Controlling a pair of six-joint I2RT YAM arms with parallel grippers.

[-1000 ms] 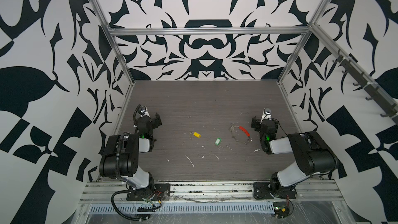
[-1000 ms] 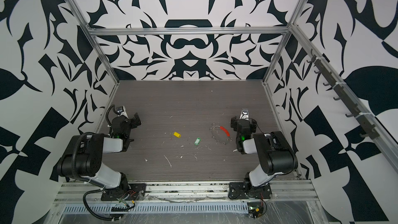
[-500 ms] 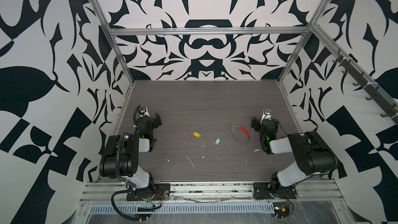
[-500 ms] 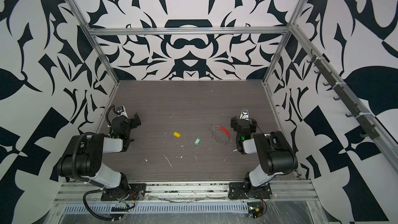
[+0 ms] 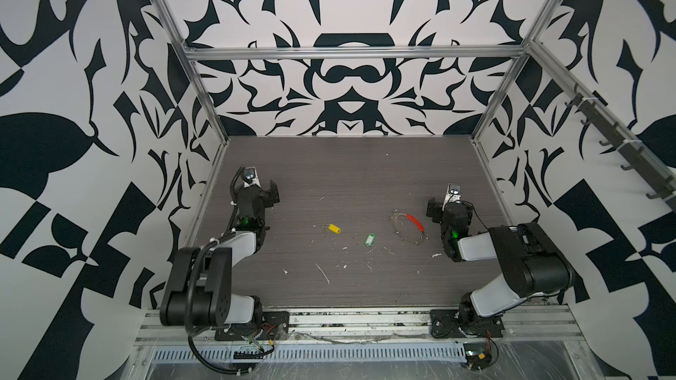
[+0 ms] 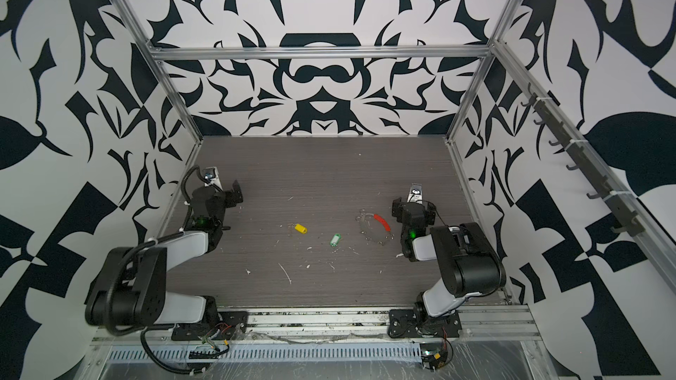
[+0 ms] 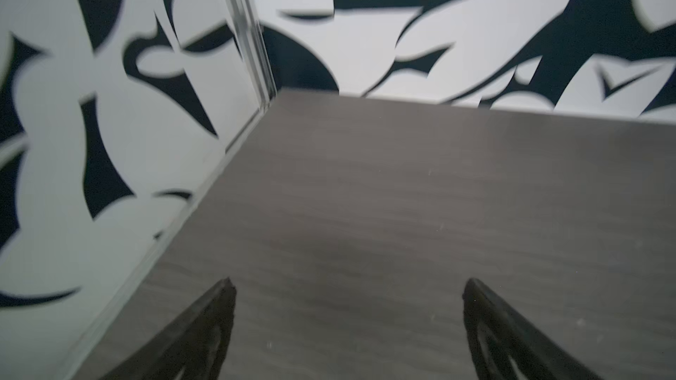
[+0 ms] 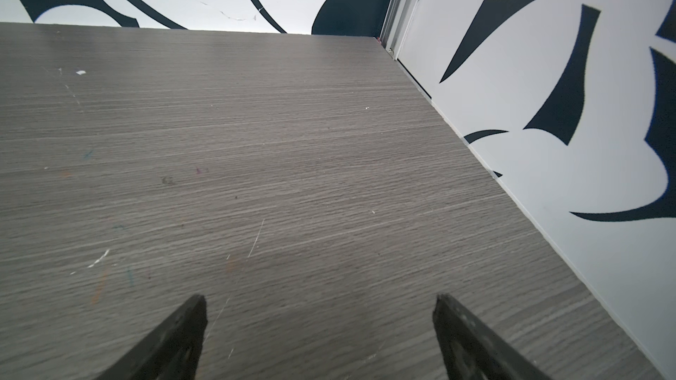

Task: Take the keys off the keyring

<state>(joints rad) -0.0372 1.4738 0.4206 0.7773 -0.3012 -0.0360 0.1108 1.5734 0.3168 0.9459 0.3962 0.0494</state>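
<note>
Keyring [image 5: 398, 232] sits on the counter [image 5: 347, 169] right of centre, near my right gripper [image 8: 319, 305]. That and the left gripper [image 7: 349, 286] are both spread wide, empty. Thin light wire, springy, slippery: I'd pinch the red sleeve [image 5: 416, 221]. Yellow-tag key [image 5: 333, 228] and green-tag key [image 5: 370, 239] lie loose to its left; grab by the tags.

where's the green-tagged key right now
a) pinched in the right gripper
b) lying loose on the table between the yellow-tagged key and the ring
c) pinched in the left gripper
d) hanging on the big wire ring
b: in both top views the green-tagged key lies flat on the table, apart from the yellow-tagged key on one side and the keyring on the other.
</note>
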